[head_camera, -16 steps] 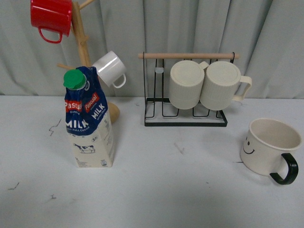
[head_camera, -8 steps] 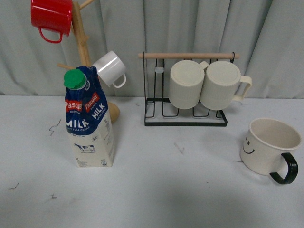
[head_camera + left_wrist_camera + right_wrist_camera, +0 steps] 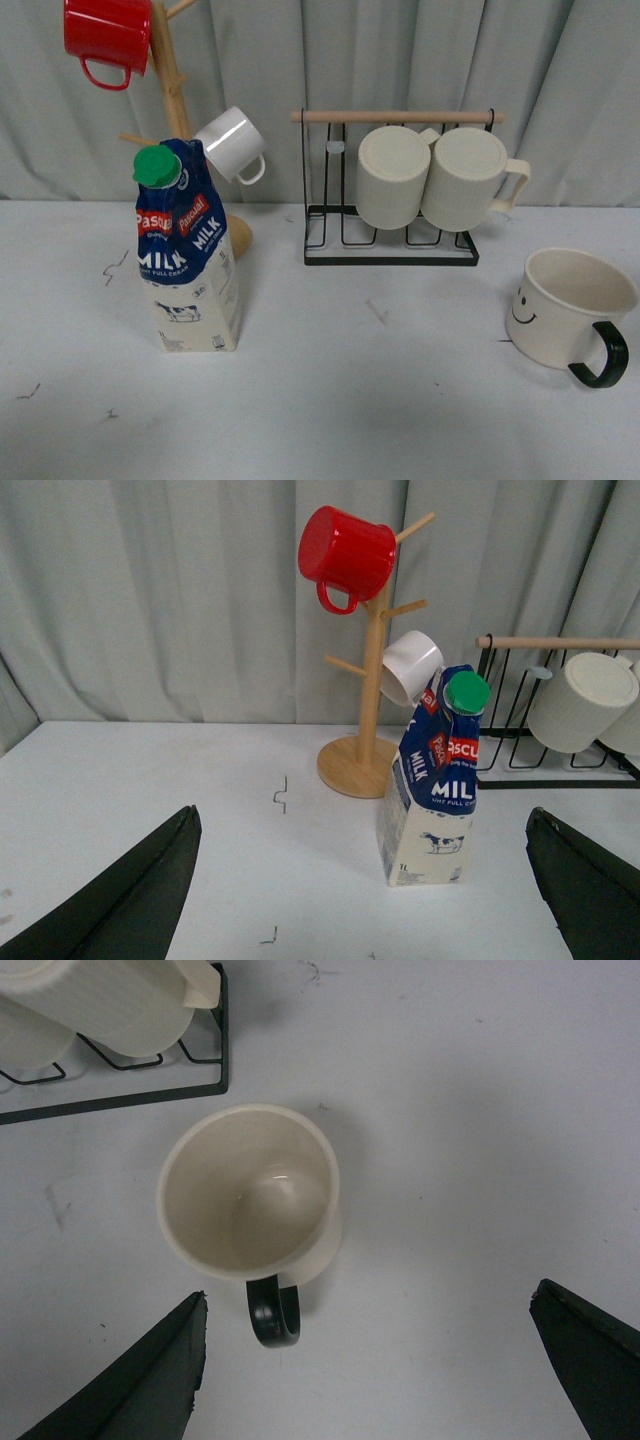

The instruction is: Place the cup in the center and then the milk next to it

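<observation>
Little has moved, right gripper [image 3: 368, 1293] above cup [image 3: 250, 1195], fingers [image 3: 150, 1375] spread wide, left gripper [image 3: 362, 812] likewise released, facing milk [image 3: 432, 780]

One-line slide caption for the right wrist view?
Open right gripper above the upright, empty cup, near the rack holding ribbed mugs.

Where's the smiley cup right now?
In the front view the cup stands upright on the table at far right, in front of and right of the wire mug rack; the right wrist view looks down into it.
</observation>
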